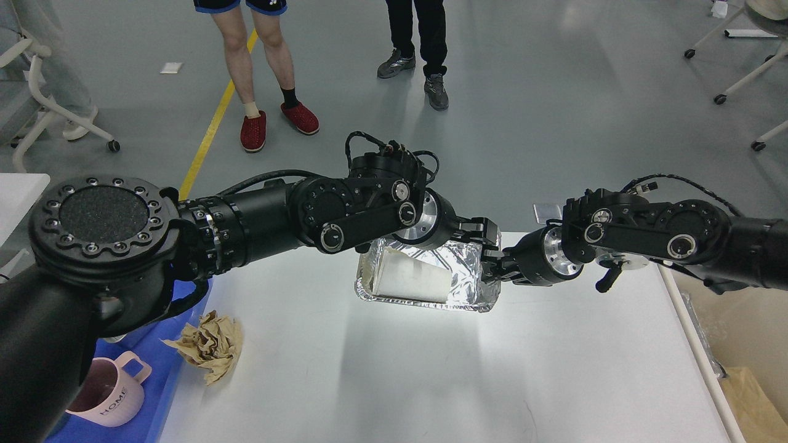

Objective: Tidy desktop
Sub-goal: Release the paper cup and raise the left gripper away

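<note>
2 pincers meet at the foil tray point(425, 274): left pincer point(477, 231) and right pincer point(495, 266) seem clamped on its right rim. Next, you set it back down on the worktop point(431, 369).

grey floor point(554, 92) | yellow line point(212, 126) | caster-legged furniture point(735, 71) at edges

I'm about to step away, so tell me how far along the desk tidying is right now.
Partly done, it seems. The pink mug already sits on the blue tray. In hand: both grippers, left and right, meet at the right rim of the foil container holding a white paper cup; their grip is unclear. Left: the crumpled brown paper lies at the tray's edge on the desktop.
</note>
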Robot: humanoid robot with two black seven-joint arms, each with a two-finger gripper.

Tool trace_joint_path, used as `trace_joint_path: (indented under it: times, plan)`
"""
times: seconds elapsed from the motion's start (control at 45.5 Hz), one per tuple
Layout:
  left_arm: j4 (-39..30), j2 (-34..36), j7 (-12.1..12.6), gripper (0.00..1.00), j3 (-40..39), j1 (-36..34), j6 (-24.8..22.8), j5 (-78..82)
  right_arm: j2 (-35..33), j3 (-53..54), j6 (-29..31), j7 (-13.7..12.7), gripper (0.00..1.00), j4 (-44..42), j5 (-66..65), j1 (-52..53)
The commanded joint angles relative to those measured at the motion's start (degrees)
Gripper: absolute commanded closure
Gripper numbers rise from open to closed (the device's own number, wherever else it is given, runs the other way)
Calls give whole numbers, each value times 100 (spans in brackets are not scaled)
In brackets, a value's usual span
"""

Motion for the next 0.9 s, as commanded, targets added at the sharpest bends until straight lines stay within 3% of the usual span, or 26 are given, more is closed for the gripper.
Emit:
trace_joint_path:
  times: [0.0, 0.11, 0.307, 0.461, 0.615, 0.879]
  plan:
    - [-38, 84, -21, 13, -25, -284, -68, -7, -1, 0, -8, -1, 100, 0, 0, -2]
    - [-249, 426, 32, 13, -17, -635, -104, -7, -1, -9, -8, -1, 100, 0, 0, -2]
    - [-1303, 1604, 41, 15, 229, -750, 46, 2, -1, 0, -8, -1, 100, 0, -26, -19]
    - [-2102, 2981, -21, 19, 782, -733, 291, 20, 8, 0, -16, -1, 100, -9, -35, -54]
    - [-2982, 4354, -39, 27, 845, -732, 406, 29, 69, 0, -34, -1, 100, -18, -35, -54]
    - [-4054, 6323, -21, 23, 862, -724, 442, 55, 236, -9, -69, -1, 100, -53, -26, -54]
